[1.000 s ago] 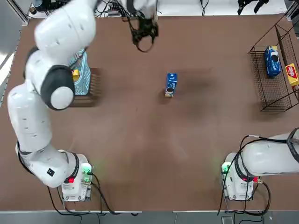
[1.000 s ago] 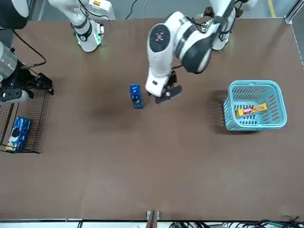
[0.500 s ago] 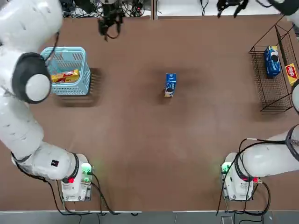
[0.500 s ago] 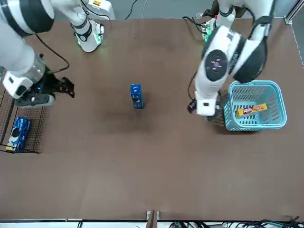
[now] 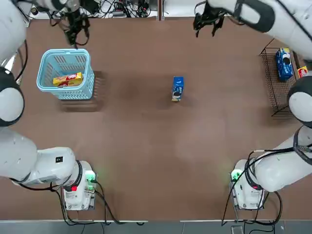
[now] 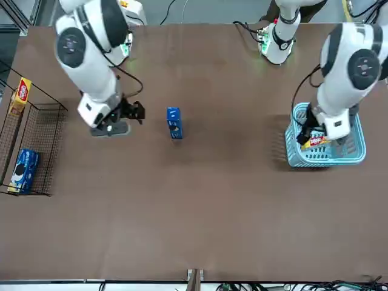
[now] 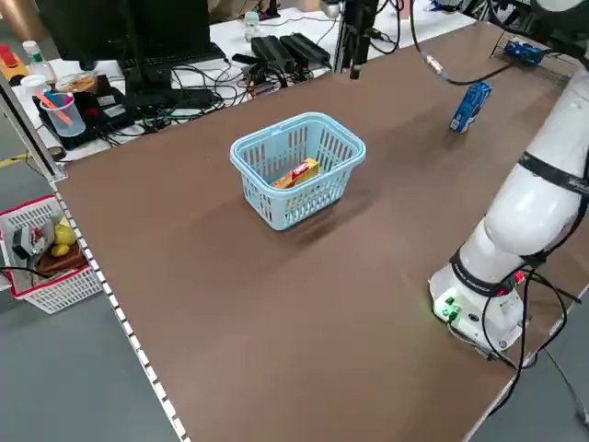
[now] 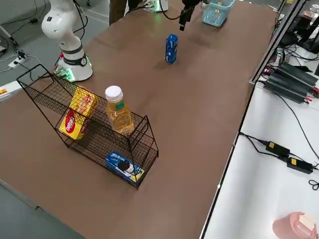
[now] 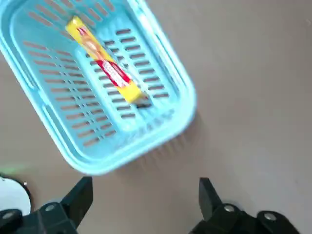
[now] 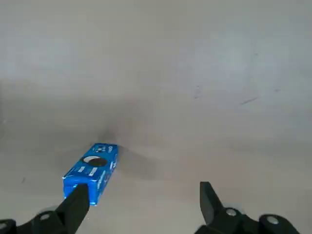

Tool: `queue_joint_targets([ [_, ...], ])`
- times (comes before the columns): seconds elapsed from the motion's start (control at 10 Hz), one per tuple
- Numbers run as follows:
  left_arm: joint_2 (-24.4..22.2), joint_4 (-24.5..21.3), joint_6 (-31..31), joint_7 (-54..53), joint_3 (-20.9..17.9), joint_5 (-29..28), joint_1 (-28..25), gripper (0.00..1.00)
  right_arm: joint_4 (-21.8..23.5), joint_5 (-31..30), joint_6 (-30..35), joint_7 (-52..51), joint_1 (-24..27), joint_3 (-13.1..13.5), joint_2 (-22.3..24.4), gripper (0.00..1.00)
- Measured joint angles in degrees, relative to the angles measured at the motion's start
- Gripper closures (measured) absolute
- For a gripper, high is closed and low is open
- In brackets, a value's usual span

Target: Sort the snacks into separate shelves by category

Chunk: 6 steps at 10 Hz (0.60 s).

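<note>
Now the left hand [image 5: 74,30], fingers spread wide and carrying nothing, hangs just past the far rim of the light-blue basket [image 5: 45,66]; a second ago it hung over the far middle of the table [image 5: 156,146], near the standing blue pack. A yellow box [image 5: 68,79] lies in the basket, so that is probably its next pick. The blue pack [image 5: 178,88] stands alone mid-table, untouched. The right hand [image 5: 204,19], also wide and empty, has swung in from the rack side and now hangs beyond the blue pack, likely to collect it. At the right edge, the wire rack [image 5: 277,83] holds another blue pack [image 5: 283,63] on its lower tier, and another yellow box [image 5: 302,72] and a bottle [image 8: 117,111] above.
</note>
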State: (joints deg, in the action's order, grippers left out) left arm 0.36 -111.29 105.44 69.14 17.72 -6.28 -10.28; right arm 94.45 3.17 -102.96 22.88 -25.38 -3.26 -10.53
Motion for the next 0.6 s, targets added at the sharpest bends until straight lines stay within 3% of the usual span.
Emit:
queue_joint_targets([
  [0.3,-3.2,-9.7,10.2,-0.5,-0.1,1.1,-10.2,0.04,0.4,0.0,-3.2,2.5,-4.6,-1.9,-4.8,0.00],
  [0.6,-3.1,-17.2,20.3,-0.6,-0.1,3.4,-17.3,0.04,3.5,0.0,-7.3,4.3,-5.0,-5.1,-5.4,0.00],
])
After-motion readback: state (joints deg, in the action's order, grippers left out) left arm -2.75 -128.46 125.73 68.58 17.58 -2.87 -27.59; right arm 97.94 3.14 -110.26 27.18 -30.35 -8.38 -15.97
